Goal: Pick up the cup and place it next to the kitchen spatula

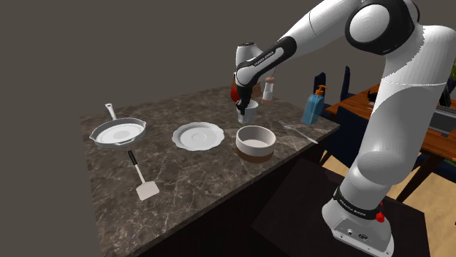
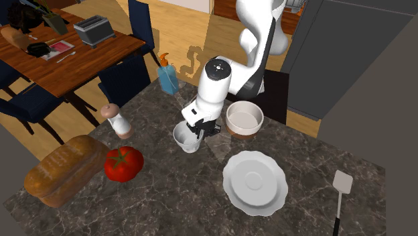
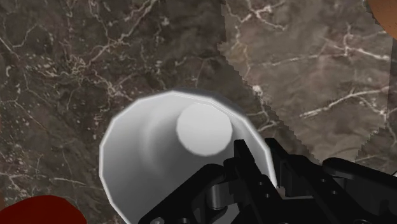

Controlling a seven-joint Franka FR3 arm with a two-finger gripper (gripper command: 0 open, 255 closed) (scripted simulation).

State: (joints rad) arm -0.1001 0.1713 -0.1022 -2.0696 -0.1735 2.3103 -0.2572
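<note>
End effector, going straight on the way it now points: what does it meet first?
The white cup, at its rim, directly under the end effector; depth is unclear, so they may already touch. Beneath lies the dark marbled countertop.

Small lettering on arm [image 1: 264, 58]: illegible.

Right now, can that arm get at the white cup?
Probably yes: the gripper is at the cup, its fingers straddling the rim and seemingly clasping it; the bowl and tomato nearby stand clear.
</note>
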